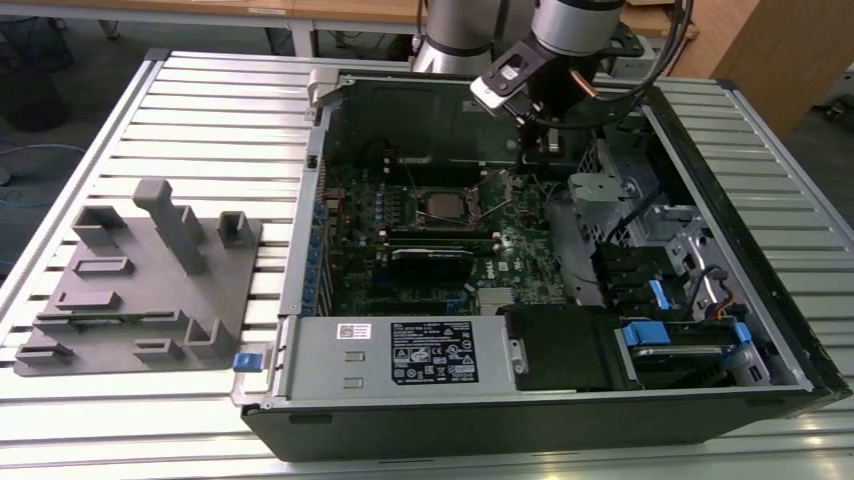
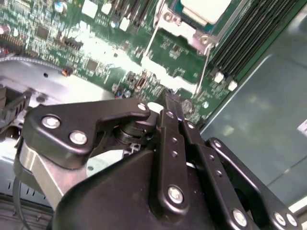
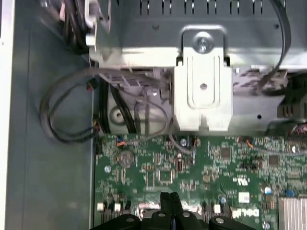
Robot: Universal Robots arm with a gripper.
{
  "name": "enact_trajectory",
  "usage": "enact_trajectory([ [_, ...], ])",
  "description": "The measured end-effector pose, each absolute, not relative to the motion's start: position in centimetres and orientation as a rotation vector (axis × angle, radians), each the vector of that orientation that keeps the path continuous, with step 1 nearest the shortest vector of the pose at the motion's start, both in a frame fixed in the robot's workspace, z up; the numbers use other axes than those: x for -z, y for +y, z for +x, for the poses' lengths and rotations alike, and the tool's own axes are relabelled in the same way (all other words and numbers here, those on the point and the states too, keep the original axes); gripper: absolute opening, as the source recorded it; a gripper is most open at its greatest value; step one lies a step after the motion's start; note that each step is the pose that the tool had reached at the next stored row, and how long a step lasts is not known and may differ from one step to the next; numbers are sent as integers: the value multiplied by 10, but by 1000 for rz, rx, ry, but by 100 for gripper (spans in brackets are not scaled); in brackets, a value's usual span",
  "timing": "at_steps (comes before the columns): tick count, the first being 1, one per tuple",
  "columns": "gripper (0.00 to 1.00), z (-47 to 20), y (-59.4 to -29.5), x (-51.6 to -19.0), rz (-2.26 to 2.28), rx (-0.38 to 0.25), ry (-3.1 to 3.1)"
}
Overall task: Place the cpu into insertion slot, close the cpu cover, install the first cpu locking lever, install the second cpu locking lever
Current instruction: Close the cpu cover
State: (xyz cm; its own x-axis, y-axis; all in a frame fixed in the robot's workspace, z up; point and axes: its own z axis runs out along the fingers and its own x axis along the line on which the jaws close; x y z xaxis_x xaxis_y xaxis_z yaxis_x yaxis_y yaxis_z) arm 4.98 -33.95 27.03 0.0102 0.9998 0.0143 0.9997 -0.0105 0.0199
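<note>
the gripper (image 2: pixel 171 101) is closed, its two fingers pressed flat together, and it has hold of nothing. in the second wrist view it hangs low over the green board (image 2: pixel 96 62); i cannot tell if the tips touch it. the cpu (image 2: pixel 206 8) lies in the slot (image 1: pixel 416 205), ahead of the fingertips and well apart from them. the cover (image 2: pixel 184 32) seems to lie down around the chip, but i cannot be sure it is flat. two thin levers stand free: the near lever (image 2: pixel 204 67) is just ahead of the tips, and the far lever (image 2: pixel 149 40) is beyond it to one side.

in my judgement the danger is in the thin wire shape of the levers. closed tips give a narrow face, so a lever can slide off them and spring back. if the tips go too low, they can scrape the small parts on the board. if the cover is not fully down, a pressed lever can jam or load the chip unevenly.
</note>
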Motion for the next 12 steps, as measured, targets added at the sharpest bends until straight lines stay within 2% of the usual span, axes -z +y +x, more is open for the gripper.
enact_trajectory([
  [12,11,58,-339,-263,2230,-38,2207],
])
